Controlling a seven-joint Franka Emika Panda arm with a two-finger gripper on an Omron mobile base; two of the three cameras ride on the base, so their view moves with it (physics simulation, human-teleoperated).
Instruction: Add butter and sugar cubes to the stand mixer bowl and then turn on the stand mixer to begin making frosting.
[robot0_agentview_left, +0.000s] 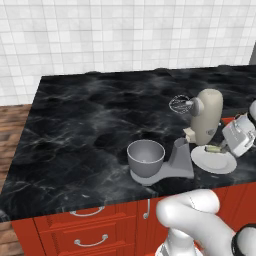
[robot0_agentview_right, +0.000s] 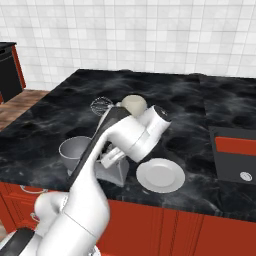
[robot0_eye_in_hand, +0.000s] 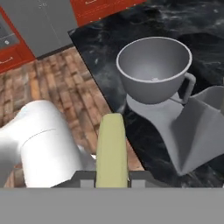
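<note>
So the butter (robot0_eye_in_hand: 112, 148) is sitting clamped in the gripper (robot0_eye_in_hand: 112, 180), the two dark finger tips squeezing its near end from either side, and the pale yellow stick is sticking out straight ahead of the hand in the hand view. It's hanging above the counter edge, short of the stand mixer bowl (robot0_eye_in_hand: 153, 70) and not over it; the bowl is lying further along, past the butter's far end and a bit to the right in that view.

Going left to right in the left base view: the black marble counter (robot0_agentview_left: 90, 115) is taking up most of the scene, with red drawers (robot0_agentview_left: 85, 230) under its front edge. Then the grey bowl (robot0_agentview_left: 145, 157) is sitting on the flat base of the stand mixer (robot0_agentview_left: 206, 117), open and looking basically empty, though there's a tiny pale speck at the bottom in the hand view and I can't tell what it is. The mixer's beige head is tilting back with the wire whisk (robot0_agentview_left: 180, 104) poking up and to the left, well clear of the bowl. Just right of the mixer's column a white plate (robot0_agentview_left: 214, 160) is lying flat on the counter, and the gripper (robot0_agentview_left: 220, 148) is hovering off to the side of it with the butter (robot0_agentview_left: 214, 148) in its grip.

No brand or lettering that I can read on the mixer or anything else.
</note>
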